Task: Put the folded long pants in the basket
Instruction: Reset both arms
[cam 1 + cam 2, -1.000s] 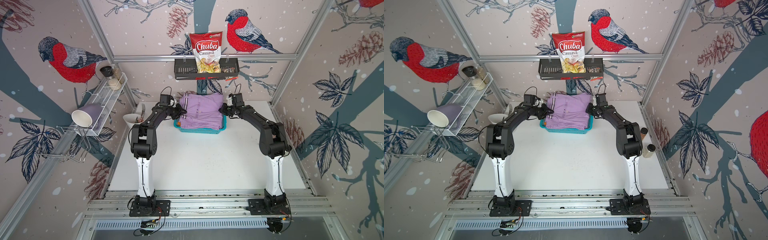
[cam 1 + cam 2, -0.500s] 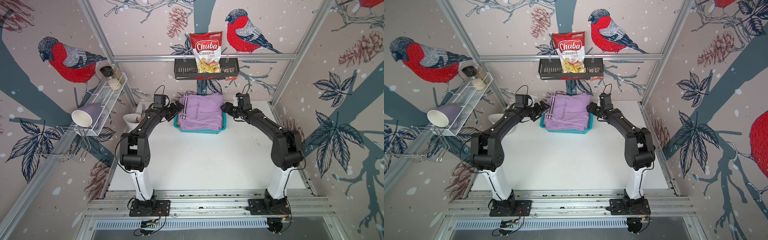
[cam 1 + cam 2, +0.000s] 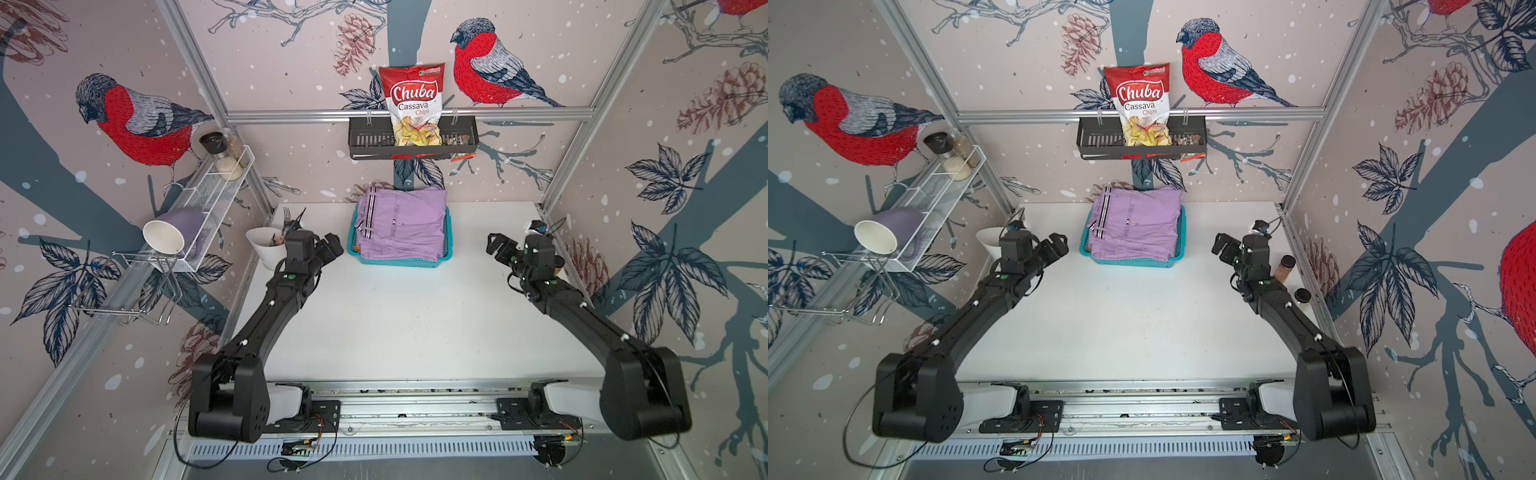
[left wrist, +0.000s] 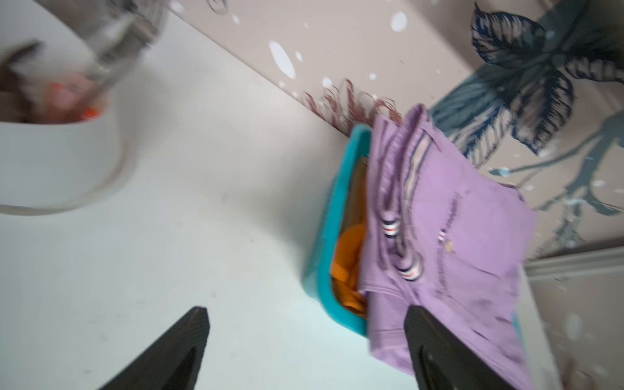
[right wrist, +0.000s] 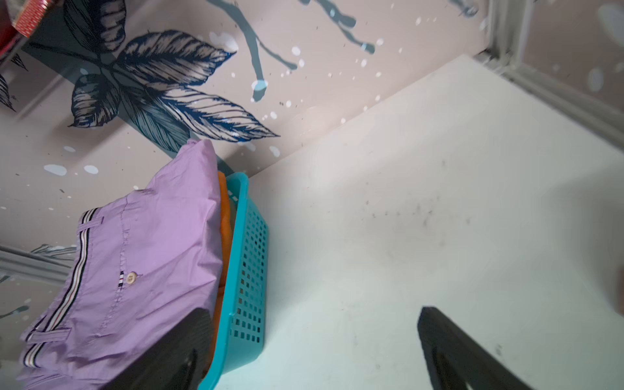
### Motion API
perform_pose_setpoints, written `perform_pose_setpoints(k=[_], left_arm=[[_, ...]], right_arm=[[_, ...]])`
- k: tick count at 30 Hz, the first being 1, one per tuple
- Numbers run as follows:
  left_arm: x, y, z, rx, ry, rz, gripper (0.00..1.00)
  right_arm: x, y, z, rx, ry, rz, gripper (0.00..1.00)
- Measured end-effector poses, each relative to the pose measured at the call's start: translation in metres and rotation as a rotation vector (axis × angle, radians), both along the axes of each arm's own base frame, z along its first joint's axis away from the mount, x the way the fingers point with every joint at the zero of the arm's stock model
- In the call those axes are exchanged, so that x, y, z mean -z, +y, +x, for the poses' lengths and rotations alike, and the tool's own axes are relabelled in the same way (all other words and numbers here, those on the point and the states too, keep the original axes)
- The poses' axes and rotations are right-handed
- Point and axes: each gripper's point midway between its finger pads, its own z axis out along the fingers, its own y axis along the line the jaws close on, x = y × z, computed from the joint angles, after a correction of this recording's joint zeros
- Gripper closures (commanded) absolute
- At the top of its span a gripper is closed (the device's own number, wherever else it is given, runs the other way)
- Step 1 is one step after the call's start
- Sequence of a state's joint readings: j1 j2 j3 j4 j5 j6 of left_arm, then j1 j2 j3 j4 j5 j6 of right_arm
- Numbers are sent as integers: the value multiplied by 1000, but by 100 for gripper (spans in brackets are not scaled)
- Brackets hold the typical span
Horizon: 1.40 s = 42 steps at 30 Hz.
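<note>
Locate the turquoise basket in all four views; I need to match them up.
Top view: basket at the back centre of the table.
Top view: same place, back centre.
Left wrist: turquoise rim, with orange pants showing inside.
Right wrist: perforated side wall.
Shared landmark: the lilac pants lying on top of it, seen in all four views.

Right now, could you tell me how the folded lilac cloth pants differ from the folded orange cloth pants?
The lilac pants lie on top, in plain view; the orange pants sit beneath, showing only at the edges. The lilac pants carry black-white striped trim; the orange pants look plain where visible. Both rest in the turquoise perforated plastic basket.
</note>
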<state>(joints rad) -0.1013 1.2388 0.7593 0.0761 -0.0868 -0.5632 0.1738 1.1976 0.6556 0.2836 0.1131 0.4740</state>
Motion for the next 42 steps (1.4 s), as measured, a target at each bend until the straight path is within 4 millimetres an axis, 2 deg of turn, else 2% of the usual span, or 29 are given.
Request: perform_pose_setpoints(k=[2,5,7,10,12,14,16,20,22,25,28,30,42], left_arm=[[23,20,-17,-62,-24,106,5],[66,47,-47,-149,-31,255,5],[79,56,-57,-169,-31,326,5],[70,64,-45,-202,-76,397,5],[67,67,-37,-210,-102,434,5],[76,71,-37,-207,-89,472,5],[78,76,-35,-209,-105,487,5],[92,75,-29,-134,-121,487,5],[87,63,-23,-63,-162,480,7],[84,55,-21,-12,-201,482,3],[81,47,-20,38,-230,481,3],[79,45,-19,45,-241,481,3],[77,41,-16,75,-251,495,3]], right_arm=[[5,-17,-20,75,-96,-71,0],[35,-25,-52,97,-175,-185,0],[52,-30,-61,100,-168,-267,0],[43,-35,-49,126,-193,-351,0],[44,-37,-42,141,-195,-408,0],[64,-48,-43,163,-161,-448,0],[84,-70,-46,215,-102,-466,0],[95,-99,-41,282,-89,-427,0],[94,-97,-38,271,-100,-411,0],[82,-92,-32,257,-145,-388,0],[82,-82,-31,234,-153,-388,0],[82,-77,-30,217,-157,-391,0],[79,-83,-28,217,-164,-384,0]])
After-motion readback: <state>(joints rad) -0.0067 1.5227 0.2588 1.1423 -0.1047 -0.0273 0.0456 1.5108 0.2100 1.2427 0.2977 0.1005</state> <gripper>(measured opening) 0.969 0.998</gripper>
